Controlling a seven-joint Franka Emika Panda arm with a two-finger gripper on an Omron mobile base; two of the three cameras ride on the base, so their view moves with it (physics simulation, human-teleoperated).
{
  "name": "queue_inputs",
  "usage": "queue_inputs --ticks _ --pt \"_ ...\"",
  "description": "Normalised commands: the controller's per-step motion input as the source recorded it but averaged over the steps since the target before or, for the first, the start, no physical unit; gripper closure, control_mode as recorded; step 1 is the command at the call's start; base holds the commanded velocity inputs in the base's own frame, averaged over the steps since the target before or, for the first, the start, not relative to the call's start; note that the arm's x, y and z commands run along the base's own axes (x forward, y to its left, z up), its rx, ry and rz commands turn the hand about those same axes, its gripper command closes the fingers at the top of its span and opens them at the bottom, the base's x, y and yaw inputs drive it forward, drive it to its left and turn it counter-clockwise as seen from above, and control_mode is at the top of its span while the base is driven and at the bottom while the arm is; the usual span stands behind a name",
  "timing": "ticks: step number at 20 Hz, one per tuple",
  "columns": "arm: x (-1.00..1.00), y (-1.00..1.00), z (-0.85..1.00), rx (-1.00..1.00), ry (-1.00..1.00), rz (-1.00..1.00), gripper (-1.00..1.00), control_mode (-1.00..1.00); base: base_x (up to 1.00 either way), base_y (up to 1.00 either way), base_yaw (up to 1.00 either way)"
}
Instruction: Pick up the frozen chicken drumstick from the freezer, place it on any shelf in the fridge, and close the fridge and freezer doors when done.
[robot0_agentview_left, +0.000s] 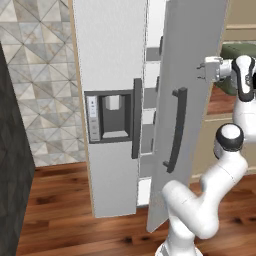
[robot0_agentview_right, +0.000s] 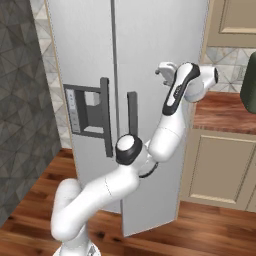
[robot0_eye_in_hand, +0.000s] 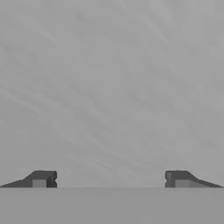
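Gripper (robot0_eye_in_hand: 109, 178) | fingers spread, grasping nothing | facing fridge door (robot0_agentview_left: 192, 75) | door ajar

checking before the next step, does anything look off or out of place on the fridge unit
One thing: the fridge door stands ajar, angled out beside the dispenser door, with shelf edges visible through the gap. The gripper is at its outer face, open and holding nothing. No spill or damage shows.

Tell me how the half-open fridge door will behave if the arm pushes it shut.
The fridge door is a tall rigid slab, so it will probably swing on its hinge without flexing. Its smooth face may let the gripper, jaws open and empty, slide sideways. It looks heavy, so expect a slow start.
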Motion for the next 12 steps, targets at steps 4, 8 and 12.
queue_inputs --ticks 4,8,12 --pt "0.57 0.71 0.04 -0.05 -0.01 -0.02 -1.00 -1.00 0.00 0.00 0.00" --pt "0.26 0.28 0.01 -0.06 -0.01 -0.10 -1.00 -1.00 0.00 0.00 0.00" --pt "0.23 0.02 0.00 -0.04 -0.04 -0.10 -1.00 -1.00 0.00 0.00 0.00"
